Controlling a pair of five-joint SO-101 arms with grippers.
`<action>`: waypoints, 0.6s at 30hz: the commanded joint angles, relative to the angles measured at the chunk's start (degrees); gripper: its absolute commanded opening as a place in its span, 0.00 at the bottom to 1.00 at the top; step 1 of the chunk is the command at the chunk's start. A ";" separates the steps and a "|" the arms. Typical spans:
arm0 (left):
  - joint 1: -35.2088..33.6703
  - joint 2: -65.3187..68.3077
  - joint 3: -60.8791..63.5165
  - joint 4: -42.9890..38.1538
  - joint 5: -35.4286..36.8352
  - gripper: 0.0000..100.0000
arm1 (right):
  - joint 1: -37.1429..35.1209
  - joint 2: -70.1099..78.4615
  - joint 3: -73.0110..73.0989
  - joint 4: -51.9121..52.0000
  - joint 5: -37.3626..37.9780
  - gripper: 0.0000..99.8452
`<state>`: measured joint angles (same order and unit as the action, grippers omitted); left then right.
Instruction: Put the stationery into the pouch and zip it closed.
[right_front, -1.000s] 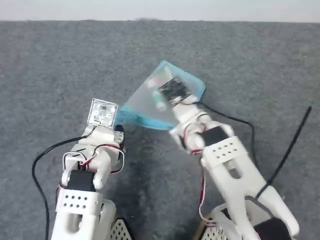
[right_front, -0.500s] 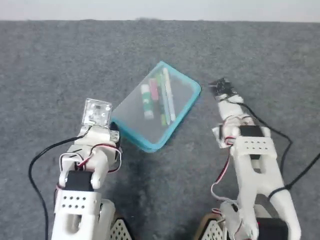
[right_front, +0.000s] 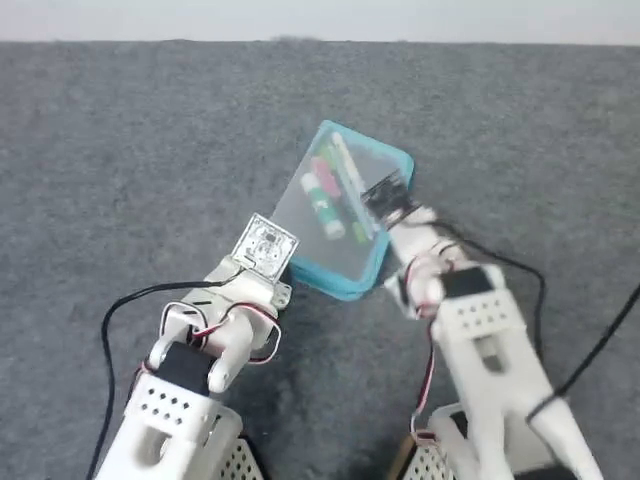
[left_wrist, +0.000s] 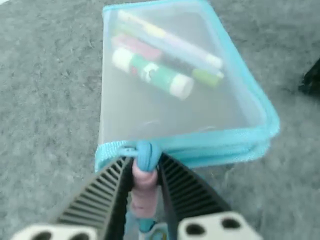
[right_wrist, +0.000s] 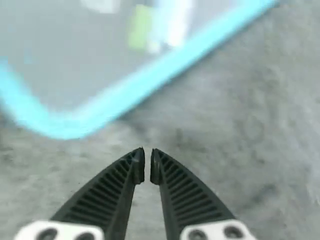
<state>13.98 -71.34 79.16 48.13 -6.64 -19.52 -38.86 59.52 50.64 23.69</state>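
Pinching the zip pull (left_wrist: 144, 172) at pouch (left_wrist: 170, 115) corner, left tool (left_wrist: 144, 160); right tool (right_wrist: 146, 152) closed empty.

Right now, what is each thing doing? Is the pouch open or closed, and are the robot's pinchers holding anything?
pouch: lying flat on the table; the edge in view looks closed, the rest I cannot tell.
stationery: inside the pouch, seen through its clear side.
zipper pull: at a corner of the pouch, pinched.
left gripper: shut on the zipper pull.
right gripper: shut, empty, over the table beside the pouch.
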 joint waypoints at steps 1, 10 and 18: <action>-0.79 -0.18 -3.91 0.26 1.23 0.01 | -5.14 -12.53 5.01 -0.40 1.32 0.10; -0.97 -0.18 -4.97 1.23 1.32 0.01 | -17.45 -36.44 21.10 -2.95 1.93 0.25; -0.70 -0.18 -6.81 3.16 1.32 0.01 | -18.33 -38.99 31.91 -25.01 2.02 0.25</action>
<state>13.63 -71.34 77.14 51.12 -6.20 -37.71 -76.40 90.55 33.67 24.75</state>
